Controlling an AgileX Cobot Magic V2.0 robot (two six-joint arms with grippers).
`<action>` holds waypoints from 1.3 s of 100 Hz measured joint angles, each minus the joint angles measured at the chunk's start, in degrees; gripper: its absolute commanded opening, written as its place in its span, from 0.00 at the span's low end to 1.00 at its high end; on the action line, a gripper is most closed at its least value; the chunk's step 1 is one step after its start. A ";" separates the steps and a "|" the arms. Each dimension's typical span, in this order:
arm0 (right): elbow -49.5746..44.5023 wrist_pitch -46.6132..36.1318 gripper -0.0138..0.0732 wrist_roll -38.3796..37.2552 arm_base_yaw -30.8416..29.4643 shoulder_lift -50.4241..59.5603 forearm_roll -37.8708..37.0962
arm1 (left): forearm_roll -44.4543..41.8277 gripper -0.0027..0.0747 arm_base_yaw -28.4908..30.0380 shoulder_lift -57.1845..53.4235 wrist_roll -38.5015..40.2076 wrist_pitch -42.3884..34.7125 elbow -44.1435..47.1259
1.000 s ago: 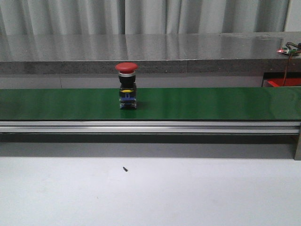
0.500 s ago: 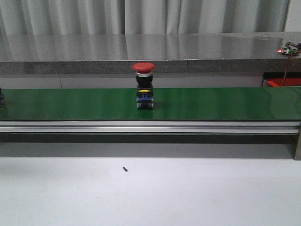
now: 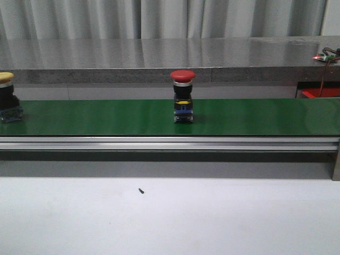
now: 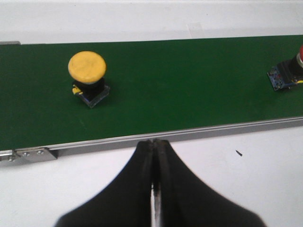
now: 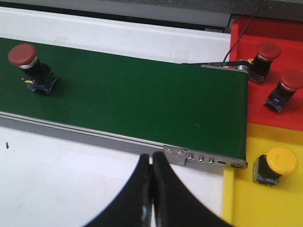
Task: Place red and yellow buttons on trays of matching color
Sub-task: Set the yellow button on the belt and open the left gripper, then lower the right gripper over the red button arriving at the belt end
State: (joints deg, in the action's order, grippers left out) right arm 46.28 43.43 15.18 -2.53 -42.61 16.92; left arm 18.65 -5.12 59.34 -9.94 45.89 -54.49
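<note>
On the long green belt (image 3: 255, 117) a red round-top button (image 3: 183, 103) stands mid-way, a yellow round-top button (image 3: 7, 104) far left. Only the right wrist view shows red tray (image 5: 284, 47) and yellow tray (image 5: 246, 198). Left gripper (image 4: 155, 144) and right gripper (image 5: 150, 158) hover pinched closed, empty.

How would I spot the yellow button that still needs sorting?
Find the long green belt crossing the table. At its far left end stands the yellow button; the only other button on the belt, mid-belt, has a red cap.
</note>
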 measured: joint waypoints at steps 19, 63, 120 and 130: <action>0.00 0.00 0.08 0.00 0.00 0.00 0.00 | 0.00 0.01 0.00 -8.06 0.00 -0.69 6.50; 0.00 0.00 0.08 0.00 0.00 0.00 0.00 | 0.00 0.01 0.00 -7.53 0.00 -0.21 7.12; 0.00 0.00 0.08 0.00 0.00 0.00 0.00 | 0.00 0.01 0.00 -2.47 0.00 -0.32 7.12; 0.00 0.00 0.08 0.00 0.00 0.00 0.00 | 0.00 0.01 0.00 -1.71 0.00 -0.32 7.12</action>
State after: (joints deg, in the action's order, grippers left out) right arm 46.28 43.43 15.18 -2.53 -42.61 16.92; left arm 18.65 -5.12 57.64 -9.94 45.57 -47.37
